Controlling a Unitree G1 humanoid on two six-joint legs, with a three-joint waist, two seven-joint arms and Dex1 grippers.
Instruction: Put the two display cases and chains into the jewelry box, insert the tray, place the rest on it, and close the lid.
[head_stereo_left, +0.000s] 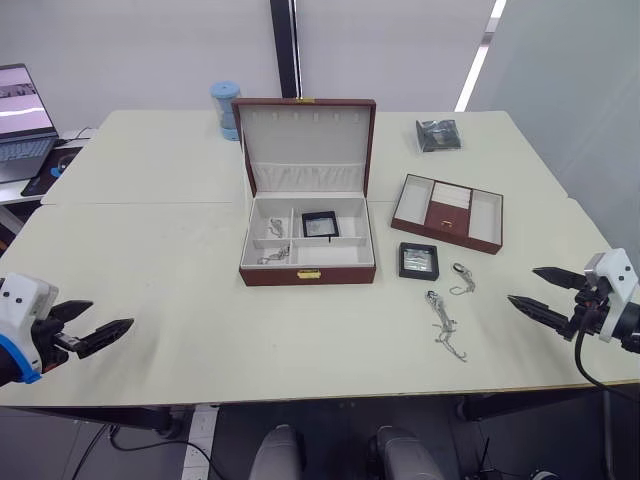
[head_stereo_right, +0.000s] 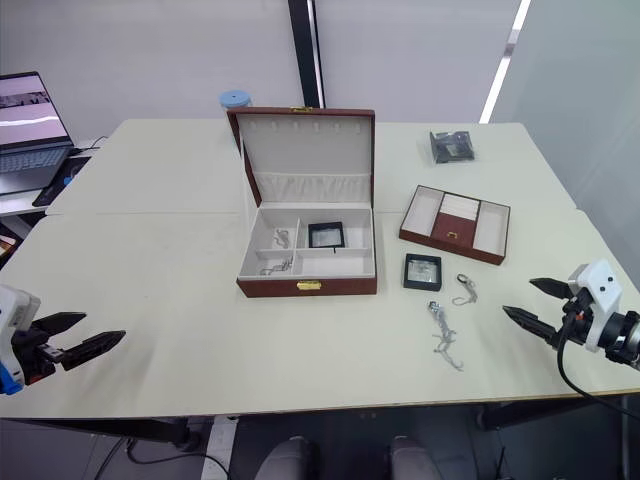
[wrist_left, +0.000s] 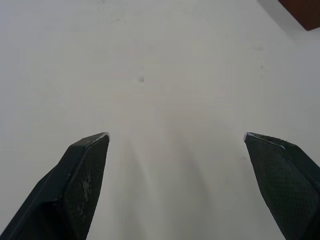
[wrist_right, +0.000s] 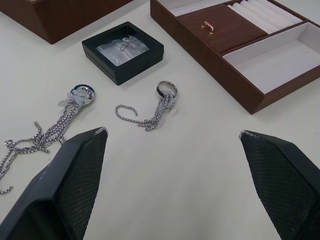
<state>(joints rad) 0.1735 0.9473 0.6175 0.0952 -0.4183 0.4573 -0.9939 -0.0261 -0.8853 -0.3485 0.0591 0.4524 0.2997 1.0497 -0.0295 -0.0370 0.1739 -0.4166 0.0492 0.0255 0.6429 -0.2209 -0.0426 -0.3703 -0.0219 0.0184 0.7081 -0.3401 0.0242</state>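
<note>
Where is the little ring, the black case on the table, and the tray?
ring (wrist_right: 167, 88), right wrist view, on its metal band
black case (wrist_right: 122, 50), right wrist view, on its clear window
tray (wrist_right: 220, 27), right wrist view, on the brown centre section

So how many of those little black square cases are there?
2. One display case sits inside the open jewelry box, in its back right compartment. The other display case lies on the table just right of the box, in front of the tray.

We see the jewelry box (head_stereo_left: 308, 270) open, lid (head_stereo_left: 305, 130) upright, one display case (head_stereo_left: 320, 224) inside. At its 3 o'clock lie the second case (head_stereo_left: 418, 260), two chains (head_stereo_left: 445, 328), and the tray (head_stereo_left: 447, 211).
</note>
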